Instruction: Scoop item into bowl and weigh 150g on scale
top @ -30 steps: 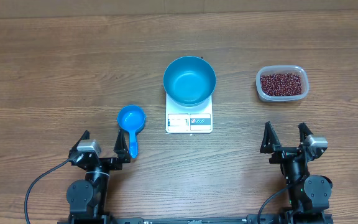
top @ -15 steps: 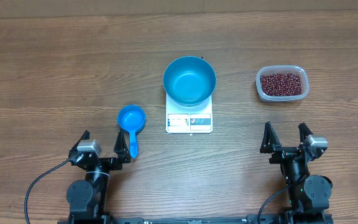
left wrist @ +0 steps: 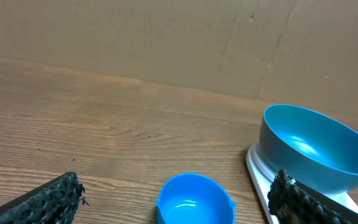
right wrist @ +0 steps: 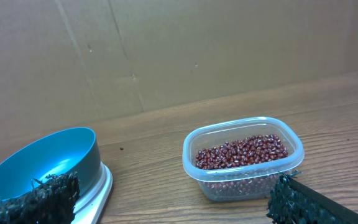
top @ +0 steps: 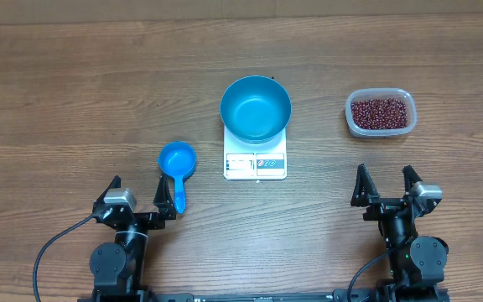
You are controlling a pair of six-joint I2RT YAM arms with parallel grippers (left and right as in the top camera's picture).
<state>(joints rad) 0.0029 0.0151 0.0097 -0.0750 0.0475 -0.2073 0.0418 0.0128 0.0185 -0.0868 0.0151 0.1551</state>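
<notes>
The blue bowl (top: 256, 109) stands empty on the white scale (top: 255, 161) at the table's centre; it also shows as the bowl (left wrist: 312, 146) and the bowl (right wrist: 39, 165) in the wrist views. Dark red-brown beans (top: 380, 113) fill a clear tub (top: 354, 120) at the right, seen again as beans (right wrist: 241, 152). A small blue scoop (top: 177, 164) lies left of the scale, its handle toward me. My left gripper (top: 137, 195) stands open just left of the scoop's handle. My right gripper (top: 386, 184) stands open, nearer me than the tub, with nothing between its fingers.
Brown cardboard (left wrist: 166, 37) walls the table's far side. The wooden table (top: 74, 92) stretches bare to the left of the scoop and between the scale and the tub.
</notes>
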